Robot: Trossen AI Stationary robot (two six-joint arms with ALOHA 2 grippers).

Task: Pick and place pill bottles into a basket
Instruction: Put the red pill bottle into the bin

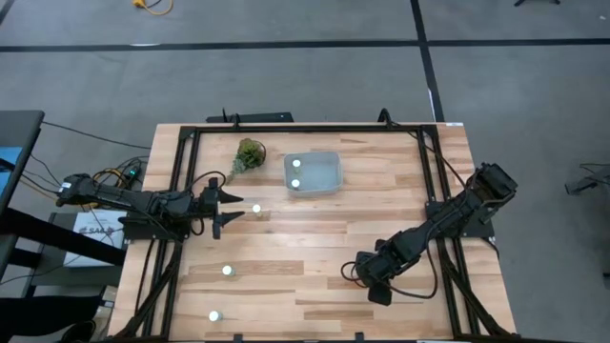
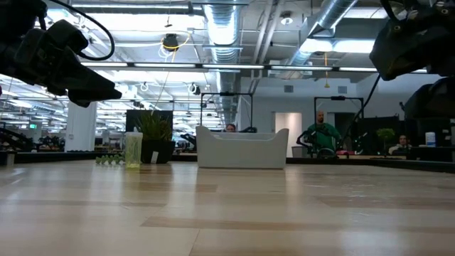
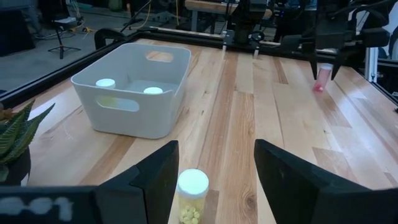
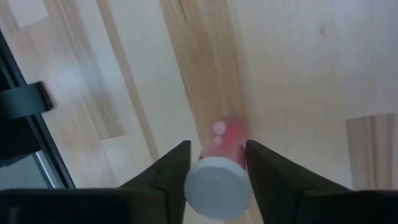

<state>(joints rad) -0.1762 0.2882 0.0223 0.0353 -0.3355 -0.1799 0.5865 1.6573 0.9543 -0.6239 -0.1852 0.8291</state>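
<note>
The pale basket stands at the table's far middle with two white-capped pill bottles inside, which also show in the left wrist view. My left gripper is open and level, and a white-capped bottle of yellow pills stands on the table just ahead, between its fingertips, untouched. My right gripper points down near the table's near right and is shut on a white-capped bottle of red pills. Two more bottles stand at the near left. My right gripper pinches the red bottle between its two fingers, on the body just under the white cap. The fingers come from above, pointing down. The bottle stays upright, cap up, its red body hanging below the fingers close over the table.
A green plant sprig lies left of the basket, near my left gripper. A black frame runs along the table's edges. Bare wood lies between the two arms and in front of the basket. People show in the room beyond the table.
</note>
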